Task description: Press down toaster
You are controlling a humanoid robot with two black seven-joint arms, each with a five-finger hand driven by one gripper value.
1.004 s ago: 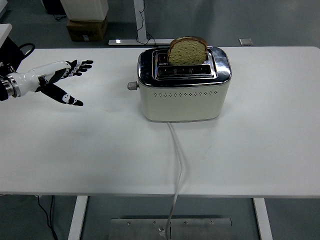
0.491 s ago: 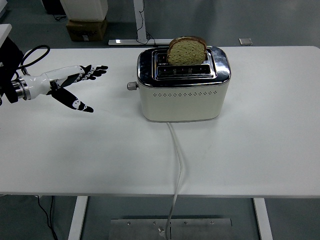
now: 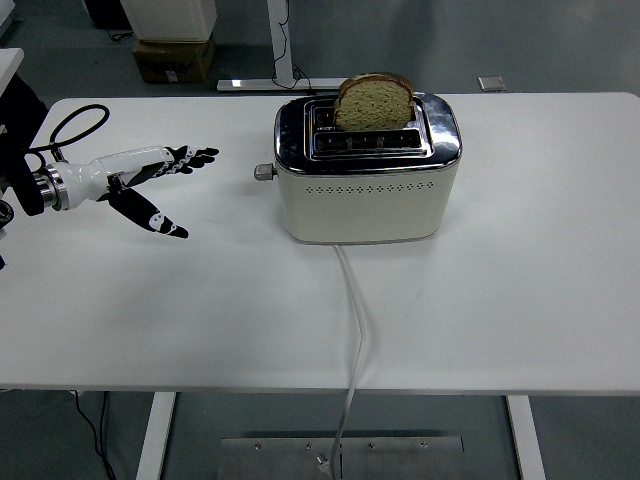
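A cream and chrome toaster [image 3: 367,178] stands at the middle of the white table [image 3: 520,290]. One slice of brown bread [image 3: 373,102] sticks up out of its far slot; the near slot holds nothing. The toaster's small grey lever [image 3: 264,172] juts out of its left end, in the raised position. My left hand [image 3: 165,185] hovers over the table to the left of the toaster, fingers spread and pointing toward the lever, less than half a hand's length short of it. It holds nothing. The right arm does not show.
A white power cord [image 3: 354,320] runs from the toaster's front down over the table's near edge. Beyond the table stand a cardboard box [image 3: 173,57] and a desk leg [image 3: 283,45] on the floor.
My left hand has moved right and slightly nearer the front edge, closing on the toaster's lever. Its fingers stay spread. Toaster and bread have not moved.
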